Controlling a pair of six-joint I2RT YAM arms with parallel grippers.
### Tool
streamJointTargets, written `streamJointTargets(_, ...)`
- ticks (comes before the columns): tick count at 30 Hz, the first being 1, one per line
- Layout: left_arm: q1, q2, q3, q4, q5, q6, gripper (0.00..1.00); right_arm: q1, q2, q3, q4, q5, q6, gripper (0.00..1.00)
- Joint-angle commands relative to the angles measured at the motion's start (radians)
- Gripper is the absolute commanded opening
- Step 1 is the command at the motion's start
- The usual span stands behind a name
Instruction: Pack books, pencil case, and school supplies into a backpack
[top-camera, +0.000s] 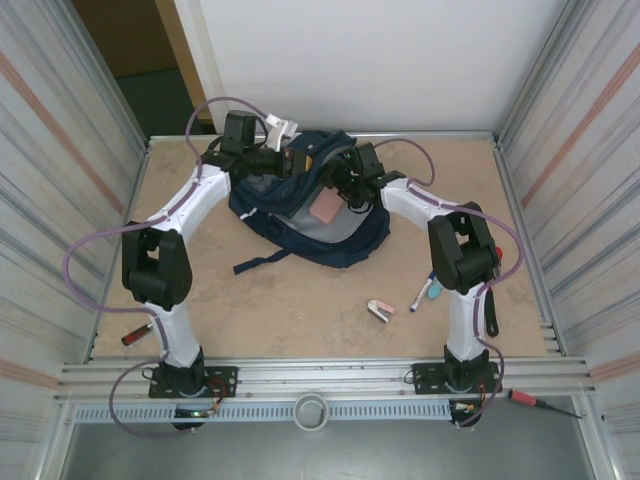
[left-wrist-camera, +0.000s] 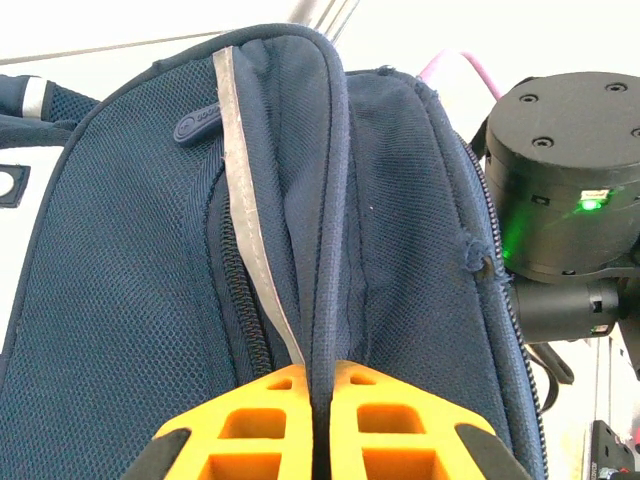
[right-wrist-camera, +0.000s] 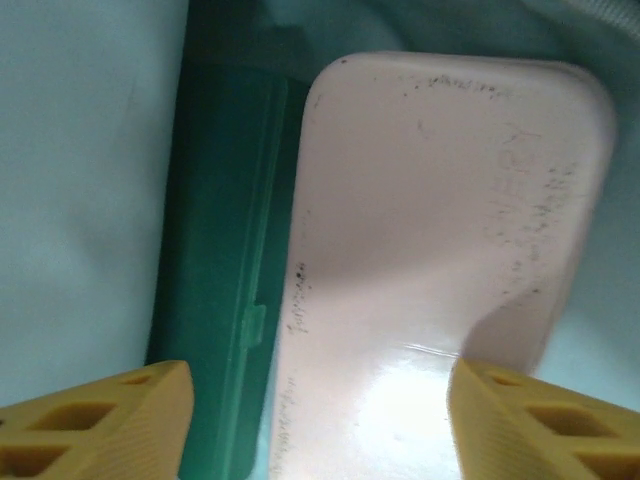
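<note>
Orange fingers (left-wrist-camera: 250, 435) of the left gripper (left-wrist-camera: 320, 420) were pinched on a seam of the navy backpack (left-wrist-camera: 130, 300) at the table's far middle. Inside it, the right gripper (right-wrist-camera: 320, 420) hung with jaws spread over the pink pencil case (right-wrist-camera: 440, 220), which lay against a dark green box (right-wrist-camera: 220, 250). 2 supplies, the marker pen (top-camera: 421, 296) and the pink-and-white item (top-camera: 381, 309), lay on the table (top-camera: 300, 300) near the right arm.

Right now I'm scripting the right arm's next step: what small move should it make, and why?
Probably lift the right pincer straight up out of the backpack. It stands open over the pink pencil case, which lies inside beside the green box, apparently not gripped. The left pincer is shut on the bag's rim, and the marker and pink-and-white item wait on the table.
</note>
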Motion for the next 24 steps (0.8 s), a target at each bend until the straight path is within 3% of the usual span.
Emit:
streamJointTargets(1, -0.012, -0.071, -0.01, 0.083, 0.021, -0.013, 0.0, 0.0, 0.081, 0.068, 0.076, -0.113, -0.022, 0.55)
streamJointTargets(5, -0.021, -0.087, -0.048, 0.131, -0.019, -0.07, 0.0, -0.012, 0.043, 0.054, 0.117, -0.216, -0.141, 0.5)
streamJointTargets(10, -0.048, -0.111, -0.108, 0.169, -0.112, -0.078, 0.04, -0.04, -0.204, -0.198, 0.129, -0.239, -0.263, 0.58)
streamJointTargets(14, -0.1, -0.114, -0.125, 0.119, -0.175, 0.011, 0.21, -0.06, -0.41, -0.393, 0.032, -0.156, -0.322, 0.66)
streamJointTargets(16, -0.13, -0.115, -0.112, 0.023, -0.196, 0.112, 0.43, -0.061, -0.506, -0.466, -0.067, -0.039, -0.348, 0.69)
streamJointTargets(19, -0.129, -0.185, -0.183, -0.04, -0.337, 0.19, 0.6, -0.055, -0.623, -0.57, -0.097, 0.088, -0.317, 0.72)
streamJointTargets(21, -0.072, -0.269, -0.316, 0.065, -0.411, 0.098, 0.72, -0.025, -0.671, -0.62, -0.046, 0.136, -0.299, 0.77)
streamJointTargets(24, 0.088, -0.302, -0.429, 0.139, -0.404, -0.136, 0.75, 0.038, -0.633, -0.595, 0.013, 0.167, -0.313, 0.78)
